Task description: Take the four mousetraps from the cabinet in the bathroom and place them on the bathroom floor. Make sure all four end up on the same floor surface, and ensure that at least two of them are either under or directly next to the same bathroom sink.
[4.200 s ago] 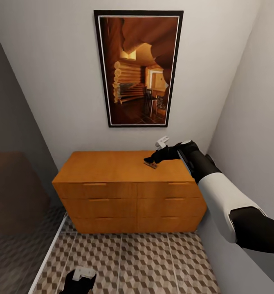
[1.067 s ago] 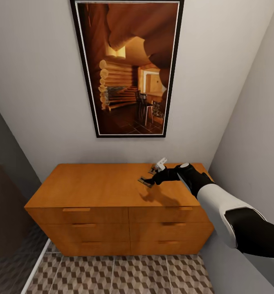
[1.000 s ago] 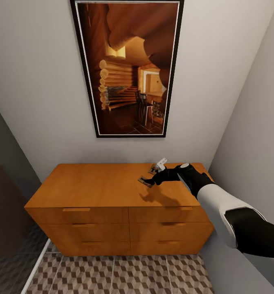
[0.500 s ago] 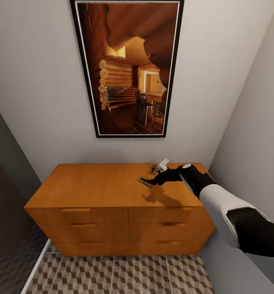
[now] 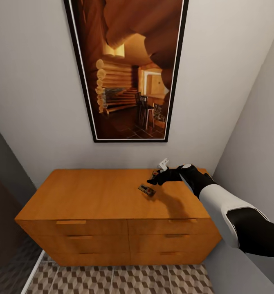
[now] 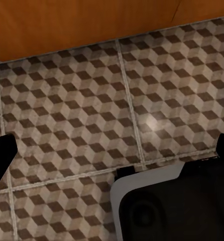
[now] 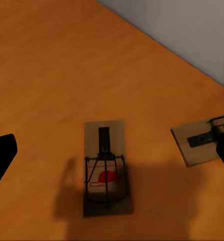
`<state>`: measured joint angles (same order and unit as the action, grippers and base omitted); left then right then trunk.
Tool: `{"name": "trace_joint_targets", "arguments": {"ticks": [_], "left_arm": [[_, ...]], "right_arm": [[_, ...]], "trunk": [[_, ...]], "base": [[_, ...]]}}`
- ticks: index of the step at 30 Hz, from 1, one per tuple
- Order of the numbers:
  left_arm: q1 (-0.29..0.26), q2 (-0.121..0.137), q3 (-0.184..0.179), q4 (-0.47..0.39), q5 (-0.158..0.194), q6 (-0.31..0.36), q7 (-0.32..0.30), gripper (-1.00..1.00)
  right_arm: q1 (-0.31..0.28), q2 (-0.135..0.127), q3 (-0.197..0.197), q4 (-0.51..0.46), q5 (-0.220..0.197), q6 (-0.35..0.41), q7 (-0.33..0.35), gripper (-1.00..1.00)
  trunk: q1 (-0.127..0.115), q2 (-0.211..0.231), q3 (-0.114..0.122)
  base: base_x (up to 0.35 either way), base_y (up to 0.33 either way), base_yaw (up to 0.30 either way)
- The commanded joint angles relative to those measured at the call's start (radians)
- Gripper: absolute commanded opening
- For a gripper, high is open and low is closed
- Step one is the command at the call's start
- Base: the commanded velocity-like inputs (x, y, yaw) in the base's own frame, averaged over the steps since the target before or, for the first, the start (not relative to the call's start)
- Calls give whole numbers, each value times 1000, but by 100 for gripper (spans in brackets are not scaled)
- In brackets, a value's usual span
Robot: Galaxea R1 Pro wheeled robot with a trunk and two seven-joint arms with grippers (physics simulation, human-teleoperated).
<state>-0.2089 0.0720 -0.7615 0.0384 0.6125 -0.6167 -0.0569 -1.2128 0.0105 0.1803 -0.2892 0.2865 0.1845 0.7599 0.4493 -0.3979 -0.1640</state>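
One mousetrap lies flat on top of the orange-brown cabinet, its wire and red bait pad showing in the right wrist view. A second mousetrap lies beside it, closer to the wall; in the head view this second mousetrap is partly hidden by the hand. My right gripper hovers open just above the first trap, holding nothing. My left gripper hangs open over the bathroom floor, at the foot of the cabinet.
A large framed picture hangs above the cabinet. Walls close in at the right and a dark panel at the left. The robot's own base shows over the floor tiles.
The mousetrap that was at my right gripper's tips still lies in the same place on the cabinet top, apart from the open fingers. The head camera has shifted closer.
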Motion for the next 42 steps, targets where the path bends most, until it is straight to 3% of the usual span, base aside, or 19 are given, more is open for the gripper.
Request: {"name": "trace_joint_targets", "arguments": {"ticks": [1,29,42], "left_arm": [[-1,0,-7,3,10,-5,-6,100],[-1,1,-7,4,10,-5,-6,100],[-1,2,-7,5,10,-5,-6,100]], "right_arm": [[-1,0,-2,-2,6,6,4,100],[13,-1,-2,31,0,3,4,100],[16,-4,-6,32,-3,-68,38,100]], "trunk": [[1,-2,-2],[1,-2,-2],[1,-2,-2]], "base": [[61,0,0],[8,0,0],[0,0,0]]}}
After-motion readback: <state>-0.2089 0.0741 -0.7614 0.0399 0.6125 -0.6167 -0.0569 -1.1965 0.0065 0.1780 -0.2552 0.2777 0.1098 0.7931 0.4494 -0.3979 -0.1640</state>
